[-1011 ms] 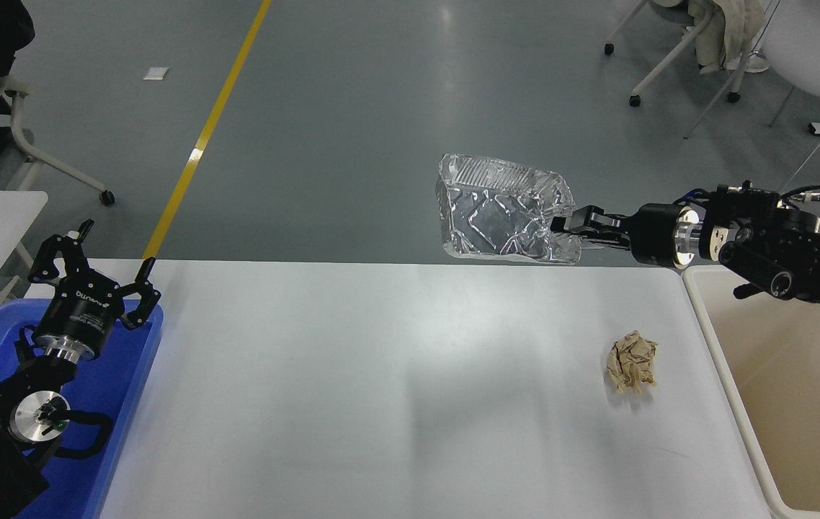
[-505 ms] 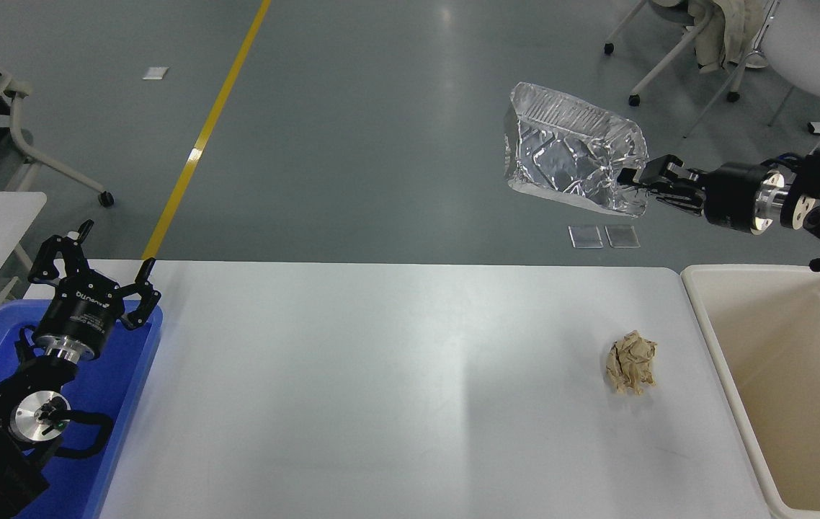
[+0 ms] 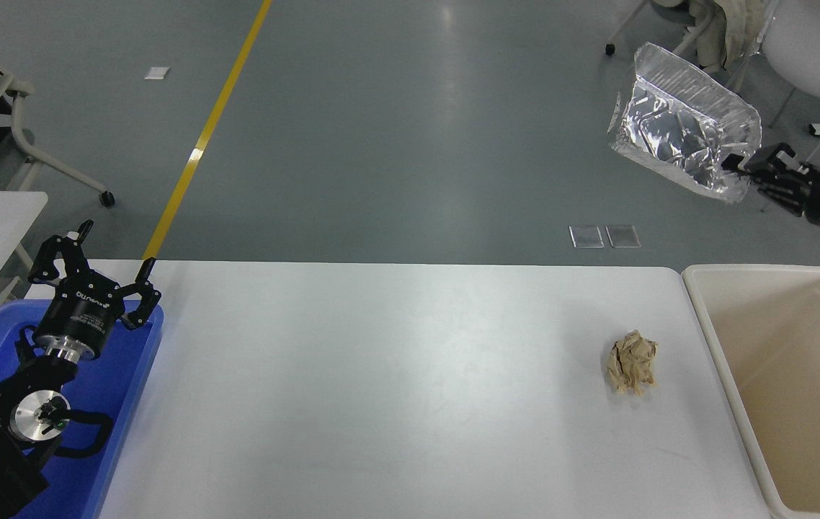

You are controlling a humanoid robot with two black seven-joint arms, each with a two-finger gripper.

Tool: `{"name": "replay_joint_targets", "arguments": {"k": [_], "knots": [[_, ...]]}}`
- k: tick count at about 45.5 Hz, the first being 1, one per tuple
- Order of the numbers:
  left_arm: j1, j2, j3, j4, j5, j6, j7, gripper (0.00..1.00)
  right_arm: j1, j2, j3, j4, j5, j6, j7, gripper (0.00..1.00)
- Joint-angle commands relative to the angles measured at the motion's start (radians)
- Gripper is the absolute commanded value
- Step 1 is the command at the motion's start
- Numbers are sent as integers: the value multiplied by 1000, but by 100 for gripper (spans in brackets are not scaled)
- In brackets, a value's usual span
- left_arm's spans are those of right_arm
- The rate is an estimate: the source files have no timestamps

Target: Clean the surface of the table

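Since a second ago the right claw (image 3: 736, 167) has swung the crumpled clear plastic packaging up and away from the bench's far edge; it now hangs high, beyond the far right corner, above the floor behind the beige bin (image 3: 799, 389).

Going from the left: the left claw (image 3: 96, 277) sits parked over the blue bin (image 3: 129, 404) at the bench's left edge, fingers spread, gripping nothing. The bench surface (image 3: 381, 389), the thing to be cleaned, stretches wide and bare across the middle. Near its right edge, closer to the far side than the near one, lies one crumpled brown paper ball (image 3: 632, 362), apart from everything else. Just past the right edge stands the beige bin, open-topped and, as far as I can see, with nothing in it.

The right claw is clenched on the packaging's lower right rim. That packaging looks very light and thin; I'd judge it dents easily, so a pinch on the rim is the sensible hold, though it may swing or slip. The paper ball should be light and soft too, easy to squeeze from above across its middle.

Nothing stands between the ball and the beige bin. Chairs (image 3: 806, 50) and floor markings lie beyond the bench, well clear.
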Motion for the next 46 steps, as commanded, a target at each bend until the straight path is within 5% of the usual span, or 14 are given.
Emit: {"name": "replay_joint_targets", "arguments": {"k": [1, 12, 46], "knots": [[0, 0, 0, 0, 0, -1, 0, 100, -104, -8, 78, -138, 2, 1, -27, 0], [0, 0, 0, 0, 0, 1, 0, 100, -171, -8, 138, -256, -1, 1, -72, 0], [0, 0, 0, 0, 0, -1, 0, 100, -285, 35, 333, -379, 129, -106, -463, 0]]}}
